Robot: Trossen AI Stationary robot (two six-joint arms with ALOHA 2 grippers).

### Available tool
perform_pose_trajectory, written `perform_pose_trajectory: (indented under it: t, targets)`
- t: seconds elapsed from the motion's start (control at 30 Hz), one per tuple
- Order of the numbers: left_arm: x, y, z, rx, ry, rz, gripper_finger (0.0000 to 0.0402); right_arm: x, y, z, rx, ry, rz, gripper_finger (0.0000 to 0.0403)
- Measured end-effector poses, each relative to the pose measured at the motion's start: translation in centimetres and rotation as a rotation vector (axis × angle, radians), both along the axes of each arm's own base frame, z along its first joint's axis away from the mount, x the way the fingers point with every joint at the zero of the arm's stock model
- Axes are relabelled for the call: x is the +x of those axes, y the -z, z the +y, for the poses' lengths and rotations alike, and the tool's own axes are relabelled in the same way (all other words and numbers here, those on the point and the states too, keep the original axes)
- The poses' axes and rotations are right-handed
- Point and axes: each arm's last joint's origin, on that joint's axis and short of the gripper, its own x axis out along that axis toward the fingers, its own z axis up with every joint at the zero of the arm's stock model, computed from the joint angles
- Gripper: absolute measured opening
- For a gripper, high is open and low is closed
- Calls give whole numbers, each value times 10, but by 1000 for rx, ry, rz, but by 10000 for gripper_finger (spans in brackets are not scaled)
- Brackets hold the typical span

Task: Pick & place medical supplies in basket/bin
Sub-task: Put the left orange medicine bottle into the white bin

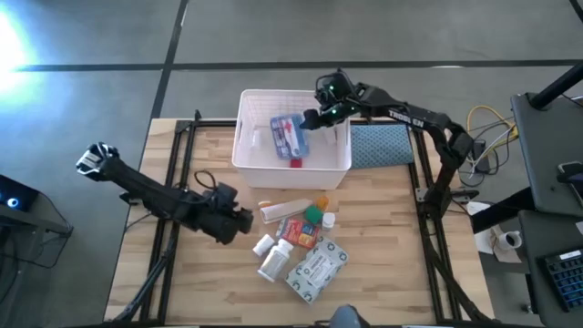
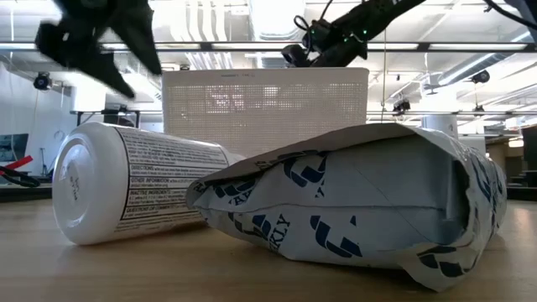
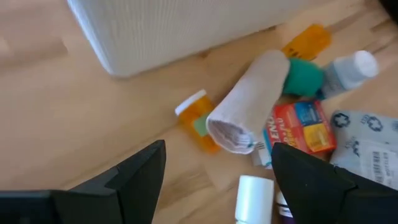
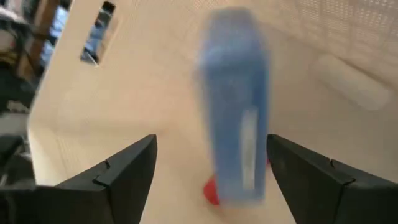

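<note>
The white latticed basket [image 1: 239, 146] stands at the table's far side. In it lie a red-capped item [image 1: 294, 163] and a white item [image 4: 351, 81]; a blue-white box is just dropping in from my right gripper. My right gripper [image 1: 314, 118] hovers open over the basket. In the right wrist view the blue-white box [image 4: 235, 99] shows blurred beyond the fingers, apart from them. My left gripper [image 3: 217, 155] is open above the table, just left of the supplies [image 1: 301, 241]. Those are a white roll [image 3: 249, 102], an orange vial [image 3: 198, 119], a red-orange box [image 3: 301, 127], a green bit [image 3: 303, 76], white bottles [image 3: 255, 199] and a grey-white packet [image 1: 317, 266].
A blue-teal textured pad [image 1: 381, 146] lies right of the basket. Black frame rails [image 1: 182, 137] run along the table's left and right sides. Bare wood lies left of and near the supplies. In the low view a white bottle [image 2: 134, 193] and the packet [image 2: 361, 201] fill the foreground.
</note>
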Motion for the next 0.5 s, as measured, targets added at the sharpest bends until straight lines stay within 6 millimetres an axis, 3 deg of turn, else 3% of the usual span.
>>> perform_pose_trajectory:
  t: [0.1,0.17,0.3,0.4,0.5]
  targets:
    - [0,20,0,-42,-21,-29,271,-3,-12,7,-88,-67,35,302]
    - [1,30,-1,-56,-21,-54,271,-6,-32,20,-217,-94,43,304]
    - [1,41,0,-71,-37,-80,271,-19,-80,60,-522,-105,63,303]
    - [-3,52,2,-66,-89,-76,271,-28,-102,91,-718,-38,141,302]
    - [-7,63,4,-94,-152,-81,271,-42,-118,117,-770,10,161,302]
